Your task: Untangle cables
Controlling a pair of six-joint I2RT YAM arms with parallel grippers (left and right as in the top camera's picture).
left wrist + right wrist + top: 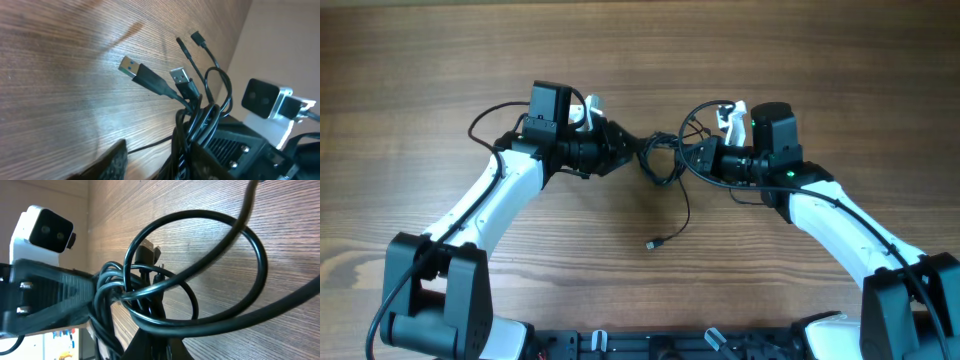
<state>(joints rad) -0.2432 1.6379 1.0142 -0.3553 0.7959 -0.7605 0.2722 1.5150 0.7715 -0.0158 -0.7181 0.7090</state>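
Observation:
A tangle of black cables [658, 160] hangs between my two grippers over the middle of the wooden table. My left gripper [630, 152] is at its left side. In the left wrist view its fingers [160, 165] stand apart, with the bundle [192, 130] against the right finger and only a thin strand between them. Two USB-A plugs [131, 67] and small plugs [197, 37] stick out of the bundle. My right gripper [692, 160] is at the right side of the tangle. Its fingers [165, 345] are shut on strands of the bundle [145, 295], with a large loop [200, 265] above.
One loose cable end with a plug [651, 243] trails down onto the table toward the front. The wooden table [440, 60] stretches all around the arms. The grippers are very close, each one's camera showing in the other's wrist view [265, 100].

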